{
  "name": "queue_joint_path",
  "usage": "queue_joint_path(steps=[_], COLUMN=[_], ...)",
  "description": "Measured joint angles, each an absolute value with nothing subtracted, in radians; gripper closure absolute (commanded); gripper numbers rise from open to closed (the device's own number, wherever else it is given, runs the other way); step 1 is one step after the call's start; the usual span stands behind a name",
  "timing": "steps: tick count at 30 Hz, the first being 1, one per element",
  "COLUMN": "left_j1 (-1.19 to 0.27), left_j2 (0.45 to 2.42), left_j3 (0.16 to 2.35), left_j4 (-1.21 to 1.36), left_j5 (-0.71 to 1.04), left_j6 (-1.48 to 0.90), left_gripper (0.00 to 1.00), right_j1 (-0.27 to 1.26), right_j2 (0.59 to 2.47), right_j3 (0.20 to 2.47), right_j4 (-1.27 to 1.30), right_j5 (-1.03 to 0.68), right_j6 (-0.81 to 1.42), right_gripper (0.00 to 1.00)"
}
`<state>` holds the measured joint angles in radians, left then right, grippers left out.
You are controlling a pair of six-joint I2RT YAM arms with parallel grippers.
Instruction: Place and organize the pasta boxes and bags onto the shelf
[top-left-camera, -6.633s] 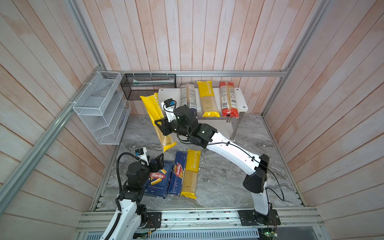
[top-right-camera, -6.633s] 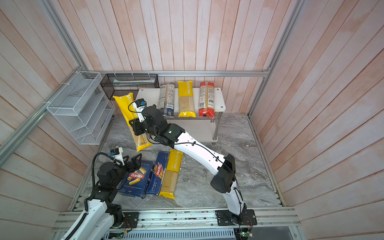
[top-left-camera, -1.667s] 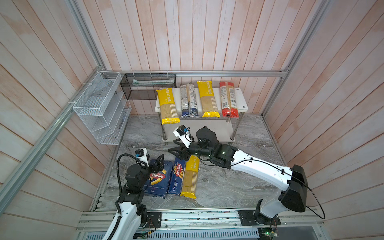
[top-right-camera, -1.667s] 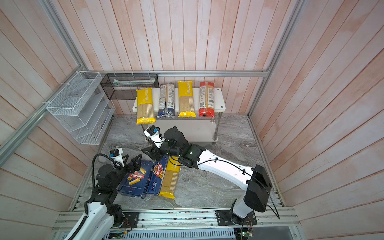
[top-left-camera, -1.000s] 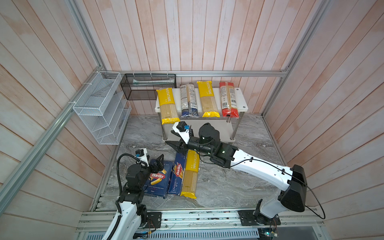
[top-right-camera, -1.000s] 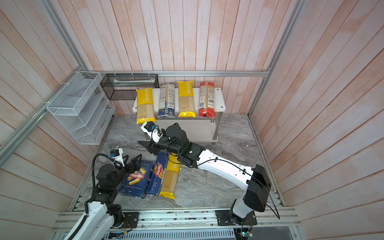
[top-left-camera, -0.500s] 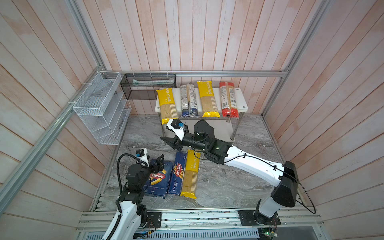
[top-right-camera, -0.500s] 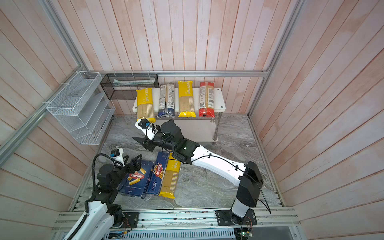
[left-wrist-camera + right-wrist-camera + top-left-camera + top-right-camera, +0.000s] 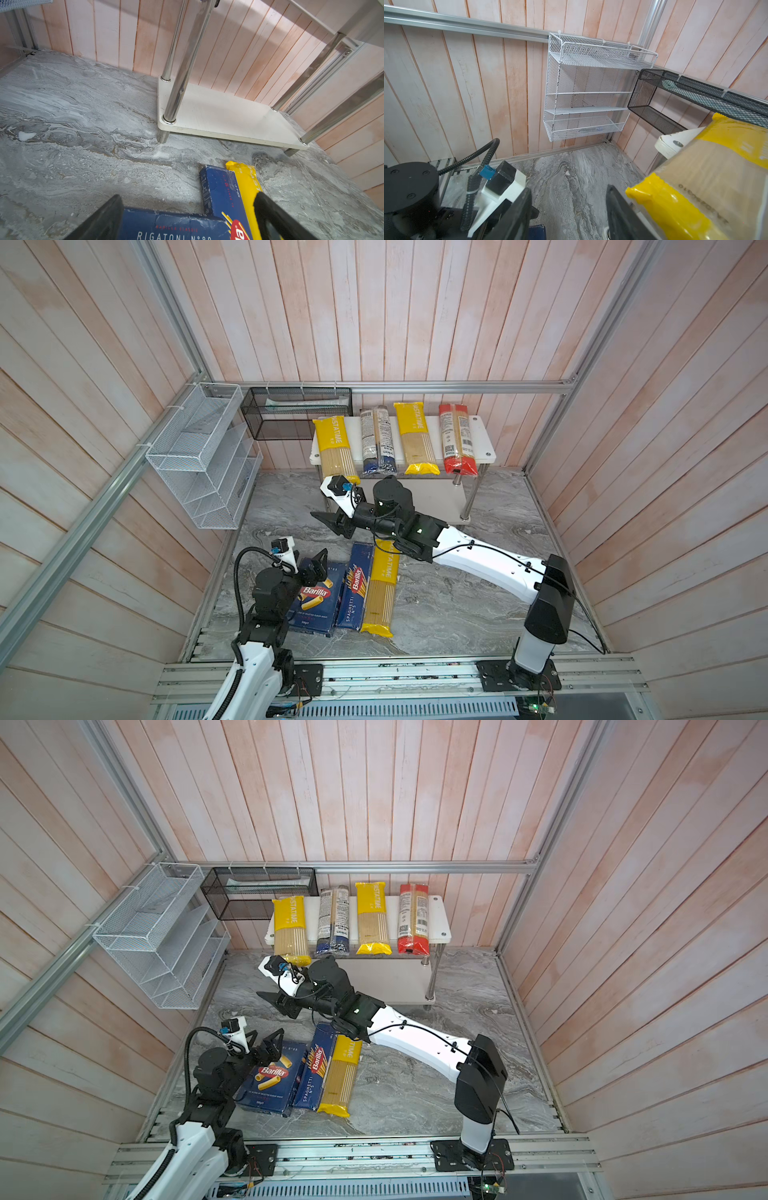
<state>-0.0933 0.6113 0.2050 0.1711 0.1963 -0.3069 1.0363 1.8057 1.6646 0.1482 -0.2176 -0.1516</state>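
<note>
The shelf (image 9: 484, 435) stands at the back wall with several bags lying side by side on its top board: a yellow one (image 9: 334, 448), a dark-blue-ended one (image 9: 376, 439), a second yellow one (image 9: 413, 439) and a red-ended one (image 9: 457, 439). On the floor lie the wide rigatoni box (image 9: 316, 601), the narrow spaghetti box (image 9: 355, 589) and a yellow bag (image 9: 382, 593). My right gripper (image 9: 328, 522) hangs open and empty over the floor, in front of the shelf's left end. My left gripper (image 9: 318, 568) stands open above the rigatoni box's (image 9: 172, 226) far edge.
A white wire rack (image 9: 199, 456) hangs on the left wall, and a black mesh basket (image 9: 297, 412) on the back wall beside the shelf. The shelf's lower board (image 9: 228, 118) is bare. Bare marble floor (image 9: 436, 614) lies right of the floor bag.
My right gripper has swung left and away from the floor bag, toward the shelf's left end, still open. The left arm has not moved.
</note>
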Motion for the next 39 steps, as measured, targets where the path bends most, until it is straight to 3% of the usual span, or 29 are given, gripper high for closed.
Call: queue_joint_path(steps=[26,32,39], left_j1=[-0.093,-0.093,-0.093], left_j2=[0.604,0.603,0.600], left_j3=[0.205,0.205,0.205], left_j4=[0.171,0.171,0.170], left_j5=[0.178,0.178,0.178], left_j6=[-0.307,-0.307,-0.307], left_gripper=[0.00,0.00,0.00], right_j1=[0.999,1.010,1.097], right_j2=[2.193,2.181,1.985], right_j3=[2.228,2.220,1.966], right_j4=[-0.012,-0.067,-0.076], right_j5=[-0.352,-0.337,-0.246], right_j6=[-0.181,-0.197,-0.212], right_gripper=[0.44,0.44,0.44])
